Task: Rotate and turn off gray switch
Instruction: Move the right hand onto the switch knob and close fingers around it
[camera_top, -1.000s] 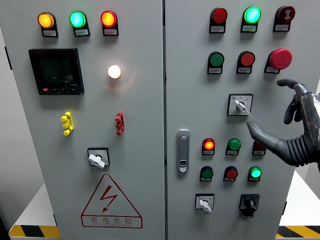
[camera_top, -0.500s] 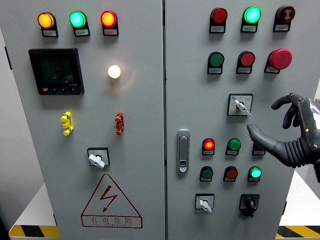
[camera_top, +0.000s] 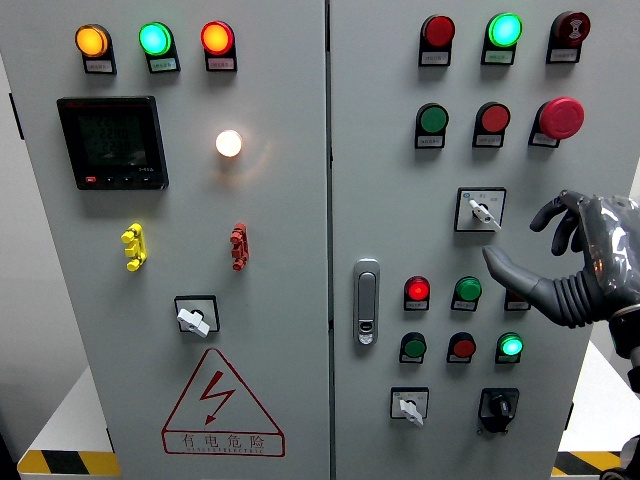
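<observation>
1. In the head view, look at the gray switch (camera_top: 481, 211); it sits in a small square frame on the right door of the cabinet (camera_top: 390, 150), about halfway up

2. Its little white handle points down and to the right, so its long line is on a slant

3. Your right hand (camera_top: 560, 255) comes in from the right edge; its fingers are spread apart and a bit curled, and it holds nothing

4. The switch is up and to the left of the hand; the thumb (camera_top: 505, 270) points at the panel just below the switch, near it but not touching it

5. The left hand is not in the picture, so the right hand is the one to use

6. I think you need to move up and left, then pinch the handle across its slanted line before you turn it

7. The panel is flat, smooth and stands straight up; a red light (camera_top: 417, 291) and a green button (camera_top: 467, 290) sit close under the thumb, so mind you do not bump them

8. At the bottom, yellow and black stripes (camera_top: 65, 462) mark the floor edge
</observation>
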